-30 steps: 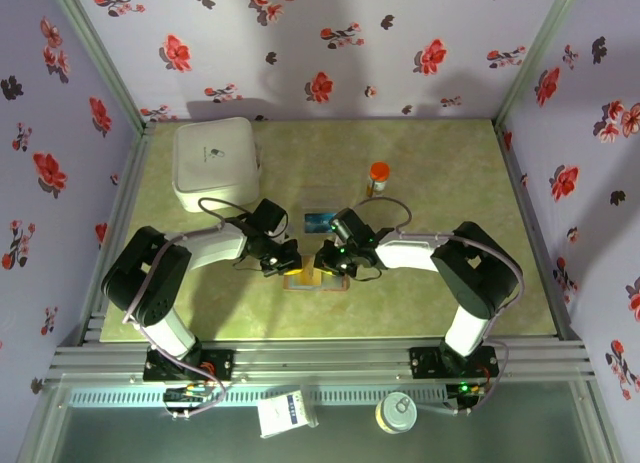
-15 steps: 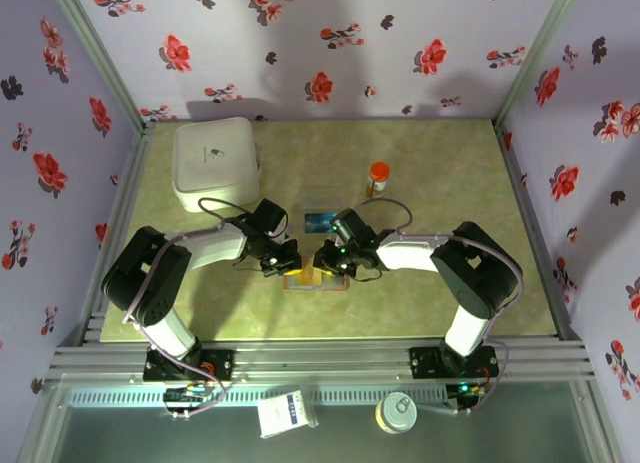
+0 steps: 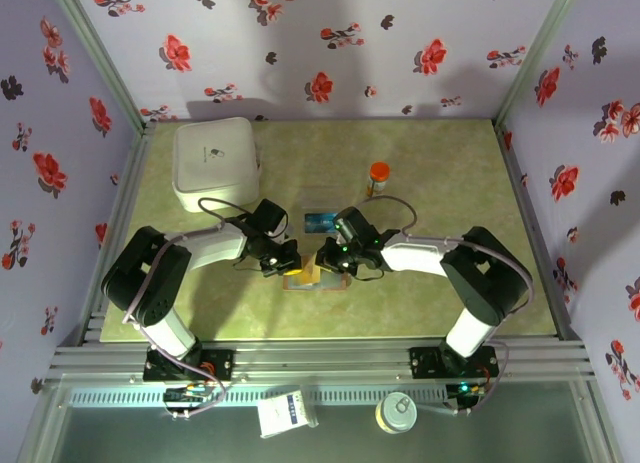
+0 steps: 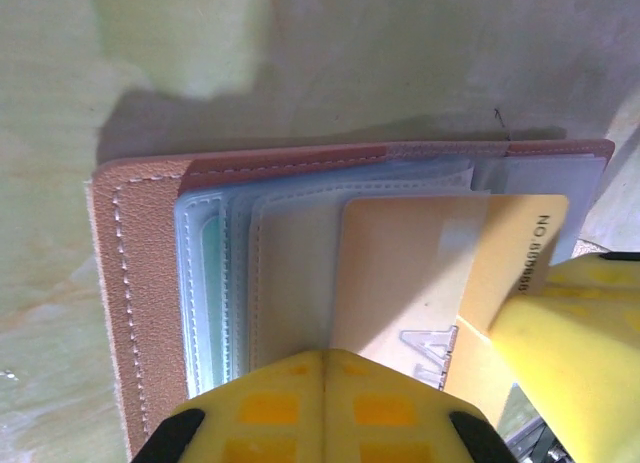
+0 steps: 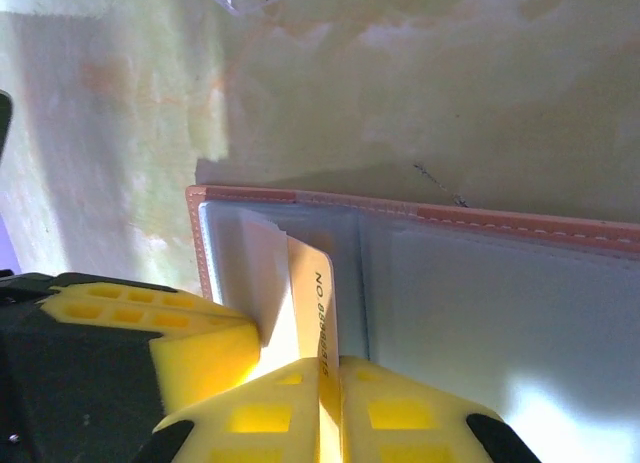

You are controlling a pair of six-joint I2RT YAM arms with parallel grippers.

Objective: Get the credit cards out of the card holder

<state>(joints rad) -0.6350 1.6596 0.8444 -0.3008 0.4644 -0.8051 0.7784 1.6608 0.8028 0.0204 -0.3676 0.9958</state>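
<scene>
green mottled tabletop (image 3: 450, 183) inside floral walls (image 3: 300, 43), with card holder (image 4: 130, 283) lying open and flat near the front edge, between both wrists. pressing down on its clear sleeves with left gripper (image 4: 325, 373), fingers clenched together on nothing. pinching yellow card (image 4: 420, 263) by its exposed edge with right gripper (image 5: 325, 383), clamped across the printed edge. partly out of its pocket, long axis running front to back, free long edge toward the right arm, so probably calls for a straight pull away from the left gripper. one teal card (image 3: 320, 221) already out, just behind the holder. compared with a second earlier: tighter nip at the right jaws, slight outward swing of the right elbow, no shift of holder or left arm.
</scene>
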